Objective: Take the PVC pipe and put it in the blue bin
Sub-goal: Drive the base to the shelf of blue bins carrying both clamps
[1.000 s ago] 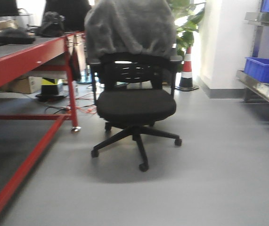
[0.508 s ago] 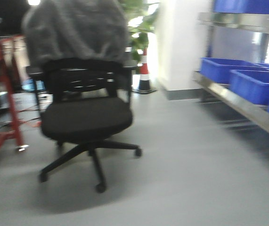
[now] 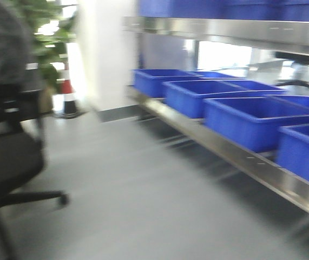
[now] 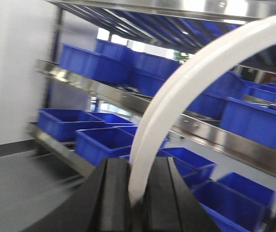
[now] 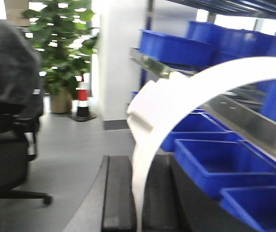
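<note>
PVC pipe (image 4: 150,140) is already in hand. On the left wrist camera I see a white curved length clamped between the black fingers of the left claw (image 4: 137,193), rising out of the jaws and arcing up and to the right. The right wrist camera shows much the same: a white curved length (image 5: 152,125) with a thicker fitting end, pinched in the right claw (image 5: 140,193). So each claw is closed on pipe. I count one length per view, but cannot tell whether they are two pieces or one.

The blue bins (image 3: 257,119) lie ahead and to my right, in a row on the low steel shelf (image 3: 241,157), open tops up. I count at least five on that level. More blue sits on the shelf above, but it is too blurred to number. I judge the right arm the nearer one, since bins sit just beyond and below its claw.

One office chair (image 3: 8,157), one traffic cone (image 3: 67,97) and one plant (image 3: 46,32) are off to the left, well apart from the shelf.
</note>
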{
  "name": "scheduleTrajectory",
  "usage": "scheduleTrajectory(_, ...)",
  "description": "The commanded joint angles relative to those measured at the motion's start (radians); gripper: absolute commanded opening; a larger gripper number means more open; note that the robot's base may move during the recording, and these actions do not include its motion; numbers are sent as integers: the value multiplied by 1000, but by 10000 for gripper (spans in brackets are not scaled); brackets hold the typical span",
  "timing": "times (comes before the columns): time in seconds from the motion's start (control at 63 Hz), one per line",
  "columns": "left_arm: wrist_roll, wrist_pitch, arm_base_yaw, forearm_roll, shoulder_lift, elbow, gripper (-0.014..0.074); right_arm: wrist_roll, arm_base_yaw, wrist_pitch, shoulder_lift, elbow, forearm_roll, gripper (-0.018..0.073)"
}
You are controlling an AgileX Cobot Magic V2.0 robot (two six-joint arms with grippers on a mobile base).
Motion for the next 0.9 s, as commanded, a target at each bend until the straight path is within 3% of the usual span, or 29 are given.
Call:
scheduleTrajectory(0.0,-4,-20,5,2,-7,0,-111,-4,-6,-27,-4,0,-10,-161)
scheduleTrajectory(0.889,-4,-20,5,2,-24,0,-111,-4,-6,-29,-41,0,-10,-161)
